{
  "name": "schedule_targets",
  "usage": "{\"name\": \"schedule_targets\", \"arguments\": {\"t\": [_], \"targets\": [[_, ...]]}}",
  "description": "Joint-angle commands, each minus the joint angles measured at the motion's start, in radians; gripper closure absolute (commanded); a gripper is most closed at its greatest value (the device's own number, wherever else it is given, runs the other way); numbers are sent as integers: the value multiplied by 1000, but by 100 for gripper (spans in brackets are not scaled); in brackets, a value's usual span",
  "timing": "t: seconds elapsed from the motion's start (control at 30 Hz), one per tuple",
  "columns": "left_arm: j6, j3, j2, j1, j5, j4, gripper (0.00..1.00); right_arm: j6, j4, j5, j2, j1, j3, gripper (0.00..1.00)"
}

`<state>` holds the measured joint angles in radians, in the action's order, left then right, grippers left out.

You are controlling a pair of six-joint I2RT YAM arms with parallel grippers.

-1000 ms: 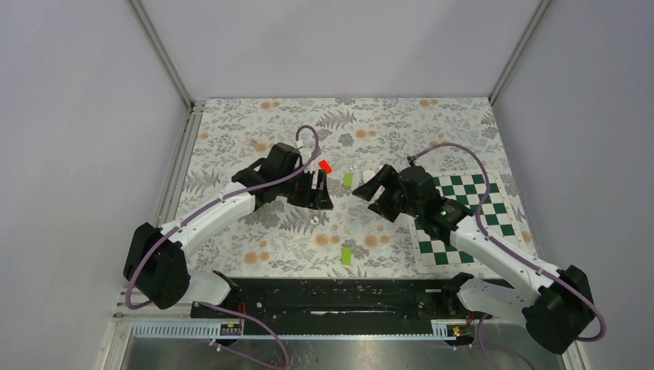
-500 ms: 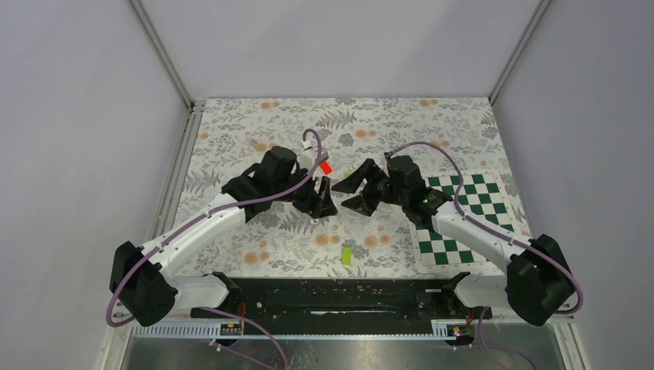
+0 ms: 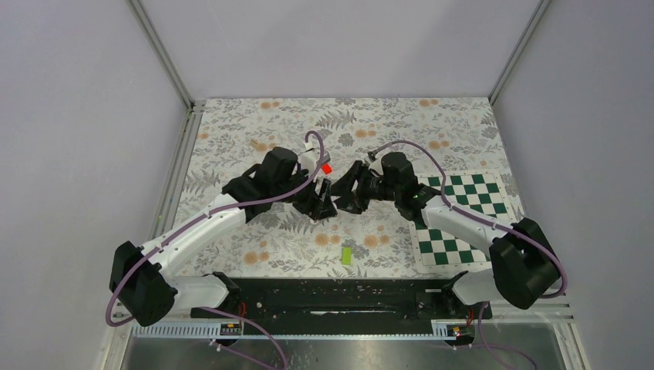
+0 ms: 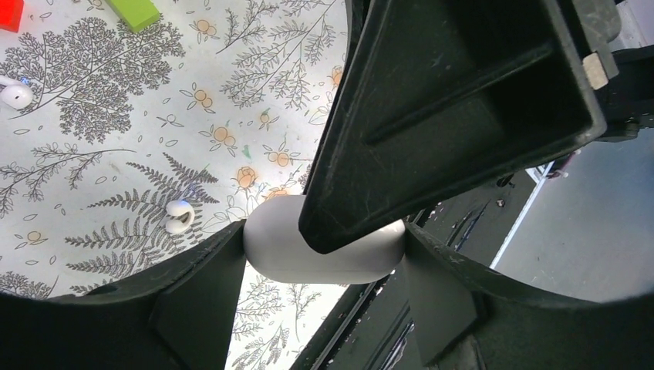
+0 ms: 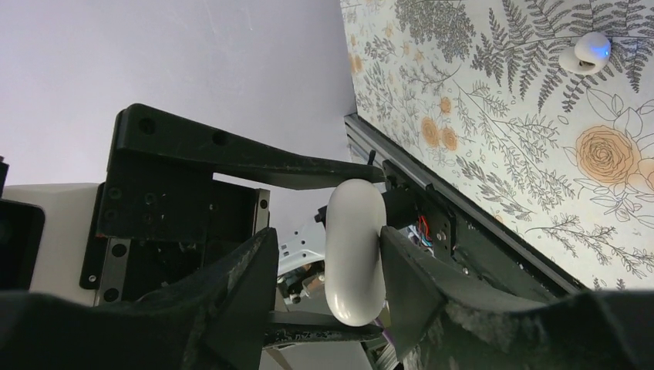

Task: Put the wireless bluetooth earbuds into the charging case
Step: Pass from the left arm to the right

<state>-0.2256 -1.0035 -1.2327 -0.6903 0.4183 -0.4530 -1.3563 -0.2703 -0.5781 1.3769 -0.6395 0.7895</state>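
Charging case (image 4: 308, 266) held clear above the floral bench (image 3: 401, 123), mid-bench.
Left claw (image 4: 324, 247) clamps the white case end to end. Right claw (image 5: 328, 233) straddles its long sides with jaws parted; a gap shows on one side, the other finger sits just beside the shell. One earbud (image 4: 179, 216) lies on the bench below, another (image 4: 15, 94) near a red block (image 4: 6, 14).

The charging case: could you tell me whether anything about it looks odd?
The charging case hangs in mid-air, clamped in the left gripper, lid apparently shut, the right gripper straddling it, while two earbuds lie loose on the mat.
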Motion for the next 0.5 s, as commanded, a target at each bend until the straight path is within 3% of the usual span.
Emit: {"name": "schedule_targets", "arguments": {"t": [0.0, 0.2, 0.37, 0.47], "targets": [[43, -27, 4, -10, -17, 20, 39, -20, -127, -147, 22, -12, 8, 42], [52, -49, 11, -14, -27, 7, 39, -29, -167, -188, 58, -13, 2, 59], [54, -61, 15, -14, -47, -7, 33, -49, -206, -202, 77, -14, 1, 85], [50, -68, 17, -14, -55, -8, 23, -76, -235, -202, 88, -13, -12, 99]]}}
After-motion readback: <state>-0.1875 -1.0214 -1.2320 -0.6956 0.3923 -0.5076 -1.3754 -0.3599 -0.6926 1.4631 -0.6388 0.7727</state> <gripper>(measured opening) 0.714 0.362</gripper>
